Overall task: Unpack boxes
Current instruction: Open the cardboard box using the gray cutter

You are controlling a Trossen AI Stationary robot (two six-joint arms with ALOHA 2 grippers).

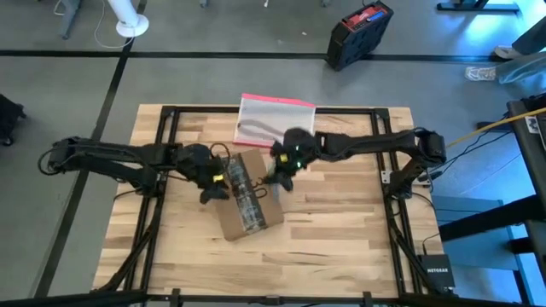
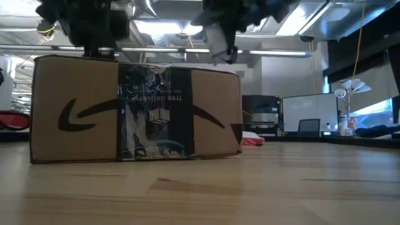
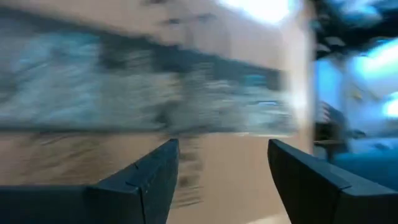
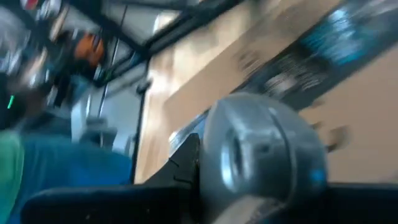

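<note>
We've got the cardboard box (image 1: 249,198) sitting near the middle of the wooden table (image 1: 341,230), black printed tape strip (image 2: 155,112) running across it and still sealed. Our left gripper (image 1: 213,182) is right at the box's left edge, fingers (image 3: 146,180) spread apart with nothing between them. Our right gripper (image 1: 279,174) hovers at the box's far right corner, clamped on a grey rounded tool (image 4: 264,162). A clear pouch (image 1: 273,119) lies behind the box.

Left gripper (image 1: 215,181) fingers spread wide, right gripper (image 1: 277,175) apparently clamped on something grey, arms converging mid-table
</note>
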